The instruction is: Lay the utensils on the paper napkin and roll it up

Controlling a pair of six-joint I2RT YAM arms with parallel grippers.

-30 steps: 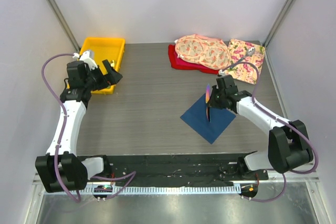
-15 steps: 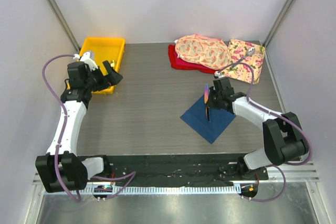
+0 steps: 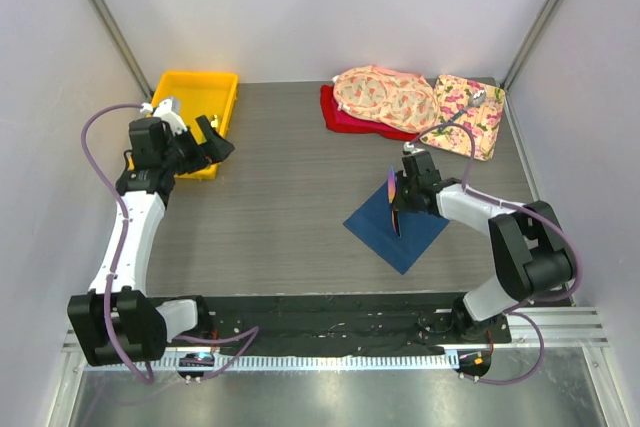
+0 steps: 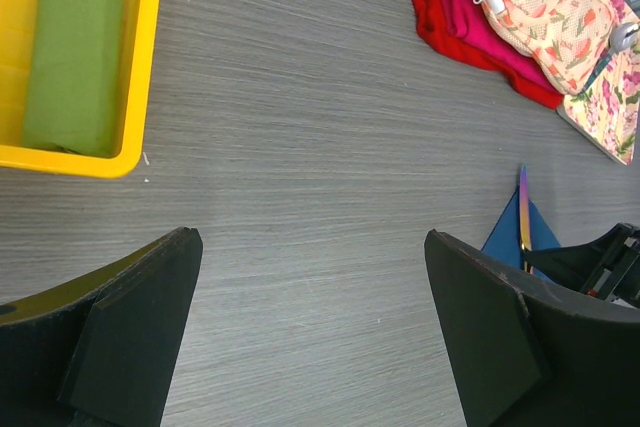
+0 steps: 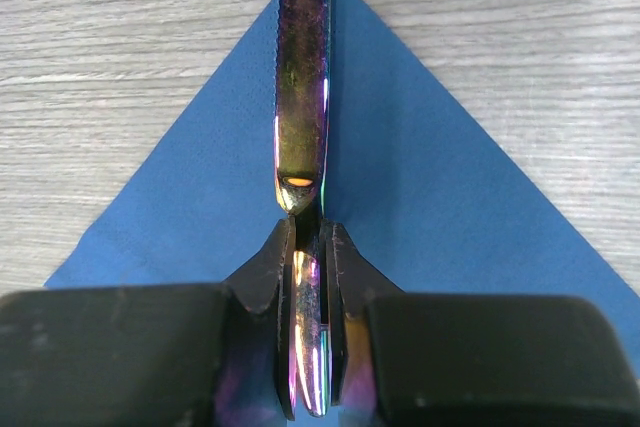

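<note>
The navy paper napkin (image 3: 397, 228) lies flat as a diamond at centre right; it also shows in the right wrist view (image 5: 420, 167). My right gripper (image 3: 400, 197) is shut on an iridescent purple-green utensil (image 5: 302, 77), a knife-like piece, held over the napkin's far corner; the utensil shows in the top view (image 3: 395, 187) and in the left wrist view (image 4: 524, 217). My left gripper (image 3: 210, 142) is open and empty beside the yellow tray (image 3: 198, 87), with its fingers (image 4: 130, 327) wide apart over bare table. Other utensils are not clearly visible.
The yellow tray (image 4: 140, 97) at the back left holds a flat green strip (image 4: 70, 57). A red cloth (image 3: 340, 115) and pink floral cloths (image 3: 385, 97) lie at the back right, with another floral cloth (image 3: 465, 112) beside them.
My right gripper has moved down with the utensil over the napkin. The left arm has not moved.
</note>
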